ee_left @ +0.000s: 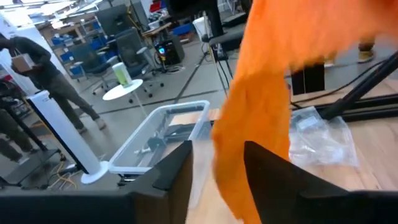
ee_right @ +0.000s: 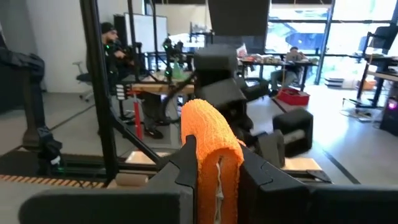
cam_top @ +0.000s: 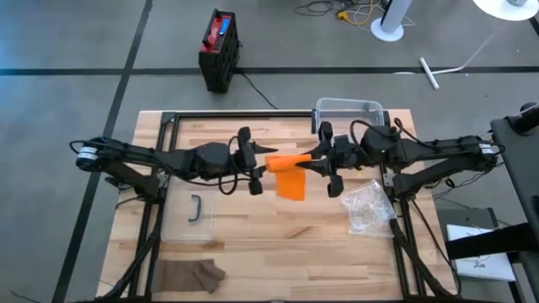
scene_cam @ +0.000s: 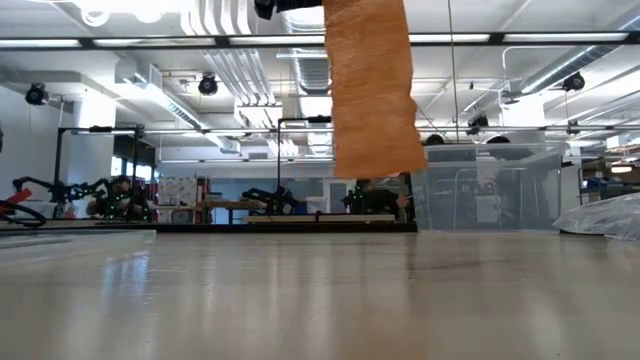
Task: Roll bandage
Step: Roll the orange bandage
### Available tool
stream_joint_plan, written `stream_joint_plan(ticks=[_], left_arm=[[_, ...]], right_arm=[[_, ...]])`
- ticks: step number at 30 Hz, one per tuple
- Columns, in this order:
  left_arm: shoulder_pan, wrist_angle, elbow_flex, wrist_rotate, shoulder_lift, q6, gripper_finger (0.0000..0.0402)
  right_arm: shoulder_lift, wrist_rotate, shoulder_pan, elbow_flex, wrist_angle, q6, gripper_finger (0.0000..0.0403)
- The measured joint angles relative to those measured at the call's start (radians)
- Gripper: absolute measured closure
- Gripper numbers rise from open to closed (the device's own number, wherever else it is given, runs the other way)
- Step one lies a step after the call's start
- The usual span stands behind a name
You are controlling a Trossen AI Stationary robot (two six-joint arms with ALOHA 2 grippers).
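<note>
Bandage hung above the tabletop between both arms; I saw my right tool clenched on its rolled end, my left tool straddling the loose tail, grip unclear; slack could unravel it.

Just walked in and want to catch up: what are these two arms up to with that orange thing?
Both arms meet above the middle of the table, holding an orange bandage in the air. The right gripper is shut on the rolled end, while the loose strip hangs down past the left gripper without touching the tabletop. Part is rolled; the hanging tail is not yet wound. A clear bin, a plastic bag and a brown cloth sit untouched.
</note>
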Motion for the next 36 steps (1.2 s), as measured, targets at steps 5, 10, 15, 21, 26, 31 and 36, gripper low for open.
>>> stream_joint_plan(ticks=[5, 10, 15, 21, 26, 31, 36], left_arm=[[0.001, 0.015, 0.0, 0.09, 0.015, 0.003, 0.0371], [-0.001, 0.068, 0.0, 0.183, 0.055, -0.015, 0.0397], [0.0, 0.067, 0.0, 0.183, 0.105, -0.053, 0.0401], [-0.01, 0.017, -0.001, 0.183, 0.142, -0.099, 0.0401], [-0.038, -0.072, -0.001, 0.183, 0.143, -0.126, 0.0401], [-0.069, -0.229, -0.001, 0.15, 0.112, -0.174, 0.0401], [-0.09, -0.415, -0.005, 0.078, 0.084, -0.237, 0.0401]], right_arm=[[0.0, -0.002, 0.0, 0.0, 0.018, 0.006, 0.0358], [0.0, -0.002, 0.0, 0.0, 0.054, 0.002, 0.0358], [-0.005, -0.001, -0.001, 0.0, 0.106, -0.013, 0.0358], [-0.021, 0.044, -0.017, 0.014, 0.101, -0.042, 0.0358], [-0.036, 0.099, -0.023, 0.048, 0.047, -0.079, 0.0359], [-0.041, 0.118, -0.023, 0.085, -0.047, -0.079, 0.0359], [-0.041, 0.123, -0.023, 0.107, -0.057, -0.026, 0.0359]])
